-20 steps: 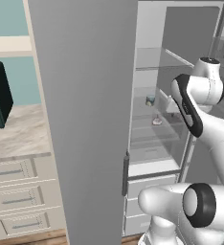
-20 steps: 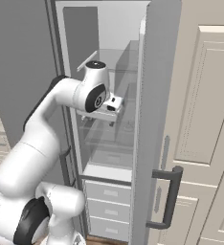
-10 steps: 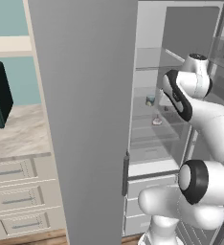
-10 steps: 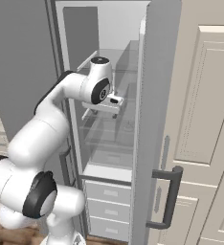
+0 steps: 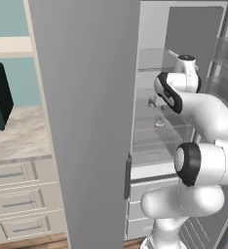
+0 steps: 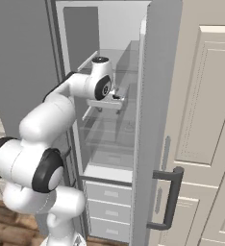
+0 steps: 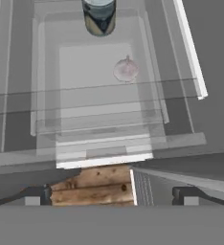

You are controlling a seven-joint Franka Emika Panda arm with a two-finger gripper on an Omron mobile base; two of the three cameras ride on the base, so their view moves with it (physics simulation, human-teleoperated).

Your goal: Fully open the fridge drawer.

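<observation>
While arm reaches into open fridge, tool point(image 7: 112, 195) hangs above glass shelves, pointing down; tips wide apart, released, gripping nothing. Fridge drawer point(image 7: 92, 122) sits below shelves, clear bin seen through glass, front edge toward tool. Pale round item point(image 7: 126, 70) lies beneath glass; dark jar point(image 7: 99, 16) stands farther back. White drawer fronts point(image 6: 107, 211) below.

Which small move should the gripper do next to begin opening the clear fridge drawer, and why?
Probably lower the gripper toward the fridge drawer: in the hand view its front edge lies below the open fingertips, not between them, so nothing is gripped yet.
</observation>
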